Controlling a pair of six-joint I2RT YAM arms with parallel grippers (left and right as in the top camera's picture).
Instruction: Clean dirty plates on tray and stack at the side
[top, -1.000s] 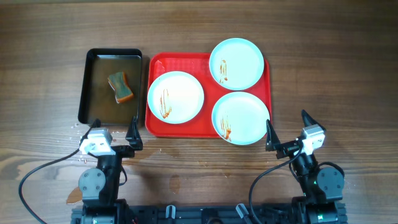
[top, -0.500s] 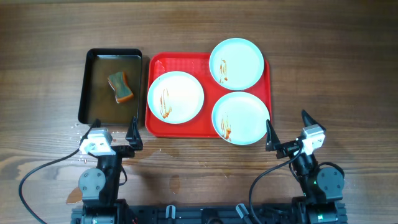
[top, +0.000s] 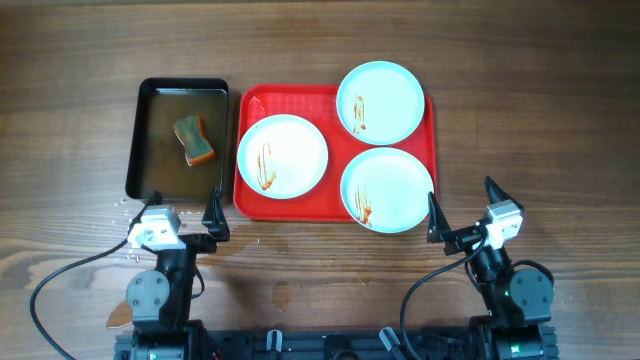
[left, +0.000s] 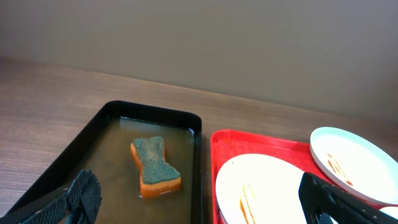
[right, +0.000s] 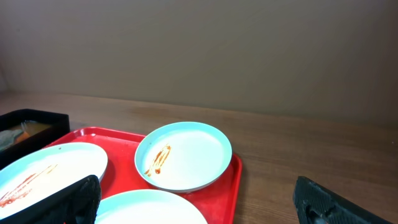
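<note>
Three pale blue plates with reddish-brown sauce streaks lie on the red tray (top: 250, 205): one at the left (top: 282, 153), one at the back right (top: 380, 102), one at the front right (top: 387, 189). My left gripper (top: 182, 212) is open and empty at the table's front, just in front of the black pan. My right gripper (top: 462, 208) is open and empty, in front of the tray's right corner. The left wrist view shows the left plate (left: 261, 190). The right wrist view shows the back plate (right: 183, 155) and the tray (right: 233, 180).
A black pan (top: 150, 100) of brownish water stands left of the tray, with an orange sponge with a green scrub face (top: 193, 139) lying in it. Water drops lie on the wood by the pan's front left corner. Bare wooden table surrounds the tray.
</note>
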